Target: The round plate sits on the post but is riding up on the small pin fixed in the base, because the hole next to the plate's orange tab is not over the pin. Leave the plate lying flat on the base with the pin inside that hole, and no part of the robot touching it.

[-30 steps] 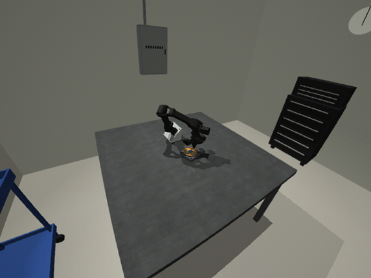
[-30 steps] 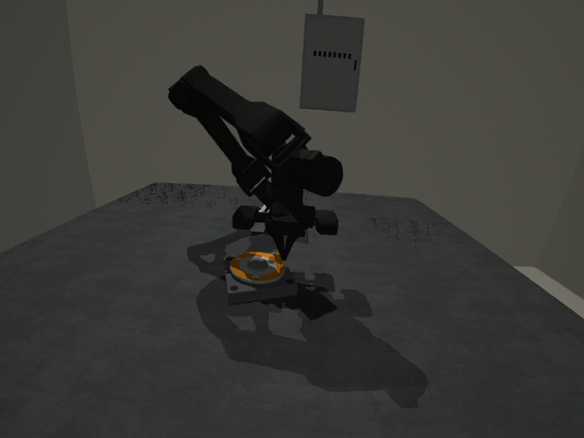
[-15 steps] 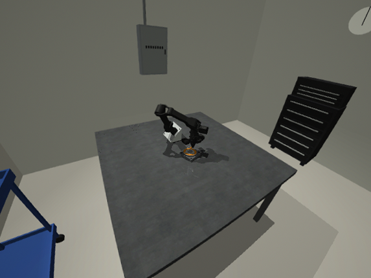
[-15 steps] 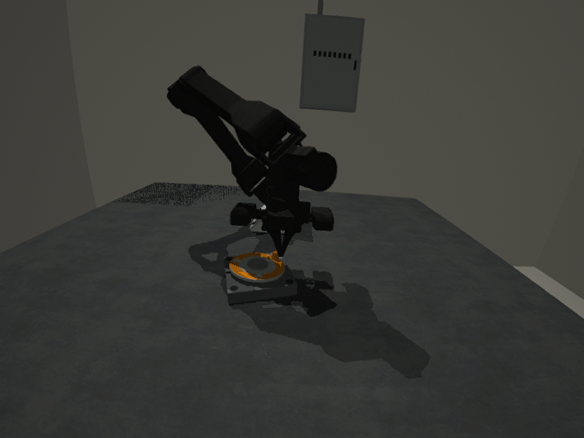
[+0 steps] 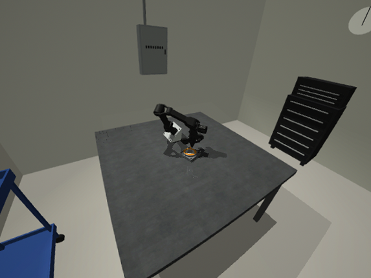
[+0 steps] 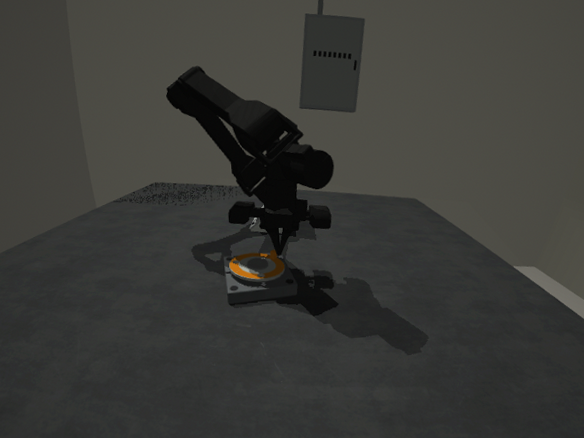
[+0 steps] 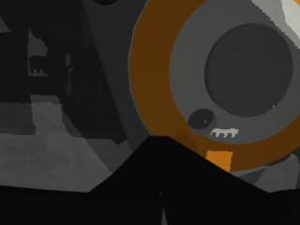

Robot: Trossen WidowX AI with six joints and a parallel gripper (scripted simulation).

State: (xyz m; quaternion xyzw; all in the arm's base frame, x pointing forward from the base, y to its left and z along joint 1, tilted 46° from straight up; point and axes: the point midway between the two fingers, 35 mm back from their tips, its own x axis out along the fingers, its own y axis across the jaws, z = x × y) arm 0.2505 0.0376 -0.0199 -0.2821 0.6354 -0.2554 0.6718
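The round plate, with its orange ring (image 5: 190,155) (image 6: 244,275) (image 7: 149,70), sits around the post (image 6: 257,264) (image 7: 250,70) on the square grey base (image 5: 191,159) (image 6: 261,294) (image 7: 117,56). The plate's near edge stands a little above the base in the exterior view. The orange tab (image 6: 273,253) (image 7: 187,141) is at the plate's edge on the gripper side, shaded and partly covered by the fingers in the wrist view. A dark hole (image 7: 201,118) lies next to it. The pin cannot be made out. My gripper (image 5: 192,146) (image 6: 280,255) (image 7: 157,146) is shut and empty, its tips right by the tab; contact cannot be told.
A white bracket-like piece (image 5: 172,131) stands by the arm's lower part, behind the base. The base has dark corner holes (image 6: 234,287). The arm's shadow falls over parts of the plate and table. A blue cart (image 5: 25,265) stands off the table's left side.
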